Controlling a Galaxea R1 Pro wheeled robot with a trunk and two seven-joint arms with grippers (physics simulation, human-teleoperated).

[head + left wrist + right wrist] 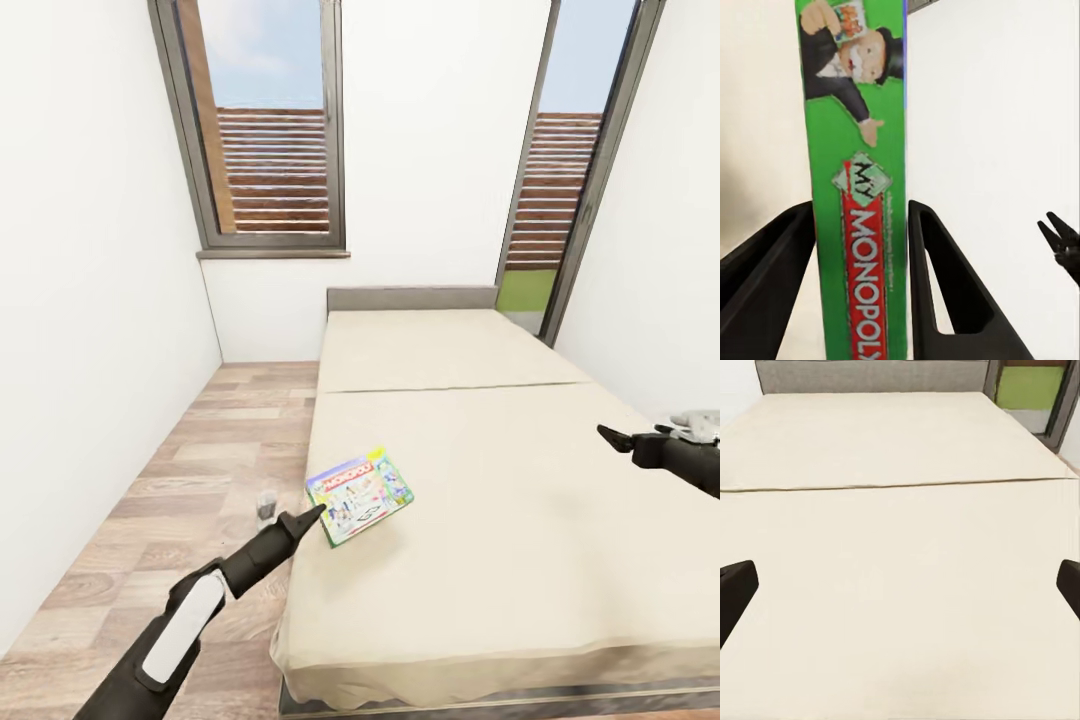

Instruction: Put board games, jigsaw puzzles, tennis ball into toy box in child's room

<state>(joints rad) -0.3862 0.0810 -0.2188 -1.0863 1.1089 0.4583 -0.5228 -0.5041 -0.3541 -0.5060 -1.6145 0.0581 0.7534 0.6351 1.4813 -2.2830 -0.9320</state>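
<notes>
Gripped edge-on, the Monopoly board game (859, 187) sits between both fingers (765, 285) of the left end effector (310, 518), clamped on its green side so the flat box can be lifted off the bed (520, 520). It hangs just above the bed's near-left corner, tilted. Well to the right, the right end effector (612, 436) hovers over bare sheet, fingers apart and empty.

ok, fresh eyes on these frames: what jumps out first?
The colourful Monopoly box, clamped at its corner by the left gripper over the near left edge of the beige bed. The left wrist view shows its green edge between the fingers. The right gripper hangs open over the bed's right side.
</notes>
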